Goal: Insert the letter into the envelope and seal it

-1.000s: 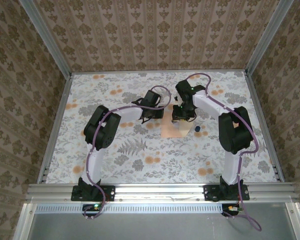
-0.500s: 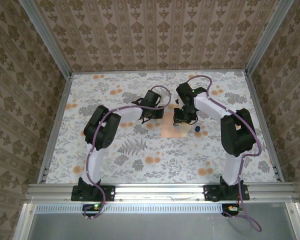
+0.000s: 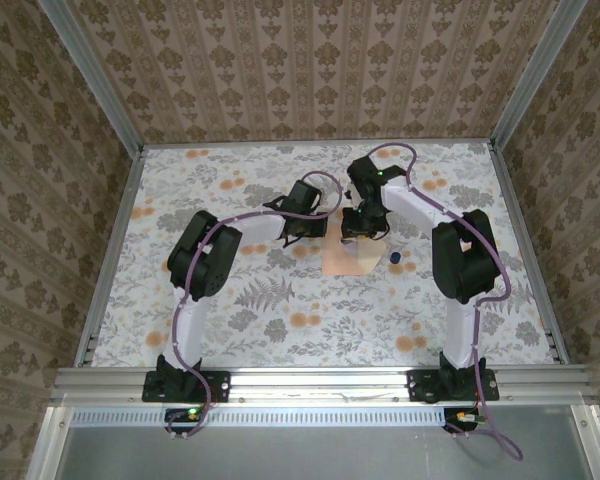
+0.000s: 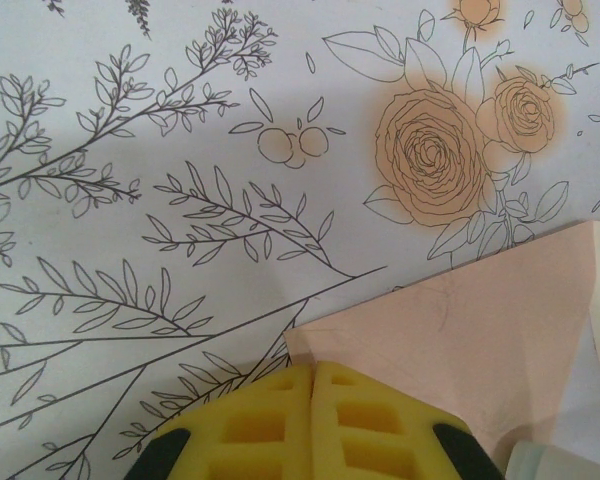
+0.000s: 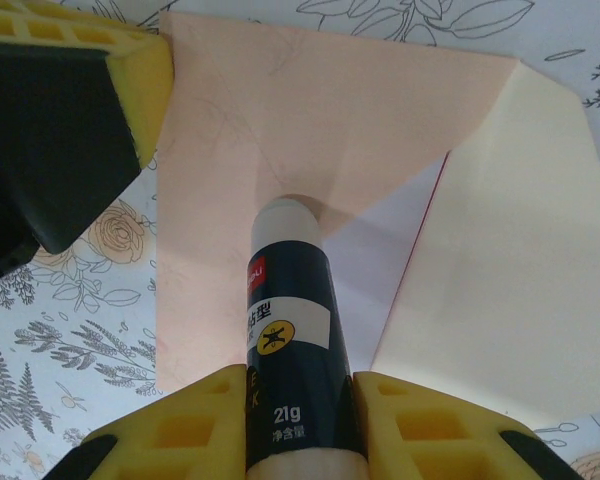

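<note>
Gluing step: right gripper (image 5: 300, 405) pinches a glue stick (image 5: 288, 300), tip at the envelope's pink body. Left gripper (image 4: 312, 405), jaws pressed together, rests at its corner. Letter (image 5: 378, 255) lies inside. Next, likely: spread glue, fold flap.

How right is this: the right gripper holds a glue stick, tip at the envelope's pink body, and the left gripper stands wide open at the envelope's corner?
One thing is wrong: the left gripper is shut, jaws pressed together, as the left wrist view shows. The right gripper holds the glue stick, tip at the envelope's pink body.
</note>
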Controlling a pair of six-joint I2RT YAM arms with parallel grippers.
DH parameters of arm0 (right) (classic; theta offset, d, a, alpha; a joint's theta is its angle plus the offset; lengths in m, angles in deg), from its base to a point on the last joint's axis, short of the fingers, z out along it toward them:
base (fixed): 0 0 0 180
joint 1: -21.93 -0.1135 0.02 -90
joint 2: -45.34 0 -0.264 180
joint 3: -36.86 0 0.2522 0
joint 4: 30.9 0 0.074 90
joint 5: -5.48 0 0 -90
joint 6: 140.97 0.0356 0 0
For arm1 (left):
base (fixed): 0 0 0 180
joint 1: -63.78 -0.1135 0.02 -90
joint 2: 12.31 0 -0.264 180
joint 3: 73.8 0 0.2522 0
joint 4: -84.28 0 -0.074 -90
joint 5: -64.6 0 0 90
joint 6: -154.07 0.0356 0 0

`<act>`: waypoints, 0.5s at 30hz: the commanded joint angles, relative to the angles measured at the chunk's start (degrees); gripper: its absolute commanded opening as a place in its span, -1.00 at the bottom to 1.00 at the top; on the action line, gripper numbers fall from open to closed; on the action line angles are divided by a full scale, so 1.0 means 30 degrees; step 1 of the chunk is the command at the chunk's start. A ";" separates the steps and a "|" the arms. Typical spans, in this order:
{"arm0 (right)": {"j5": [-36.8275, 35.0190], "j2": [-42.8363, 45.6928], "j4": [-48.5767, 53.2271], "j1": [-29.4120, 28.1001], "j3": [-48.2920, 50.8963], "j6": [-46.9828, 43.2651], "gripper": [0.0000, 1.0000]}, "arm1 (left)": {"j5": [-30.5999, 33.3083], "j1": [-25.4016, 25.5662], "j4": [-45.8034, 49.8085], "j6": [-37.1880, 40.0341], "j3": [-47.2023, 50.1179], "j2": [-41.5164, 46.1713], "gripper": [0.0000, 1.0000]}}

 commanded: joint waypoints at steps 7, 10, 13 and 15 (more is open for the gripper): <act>-0.0271 0.0967 0.1573 -0.0349 0.1471 -0.0225 -0.94 | -0.0017 0.0151 0.1186 -0.0424 0.0371 0.0335 -1.00; -0.0002 0.1539 0.1835 -0.0667 0.2057 -0.0178 -0.94 | 0.0003 0.0136 0.1156 -0.0461 0.0373 0.0329 -1.00; 0.0083 0.1915 0.1874 -0.0940 0.2570 -0.0109 -0.94 | -0.0015 0.0169 0.1156 -0.0455 0.0346 0.0335 -1.00; 0.0142 0.1985 0.1804 -0.1035 0.2813 -0.0061 -0.93 | -0.0019 0.0177 0.1129 -0.0488 0.0342 0.0306 -1.00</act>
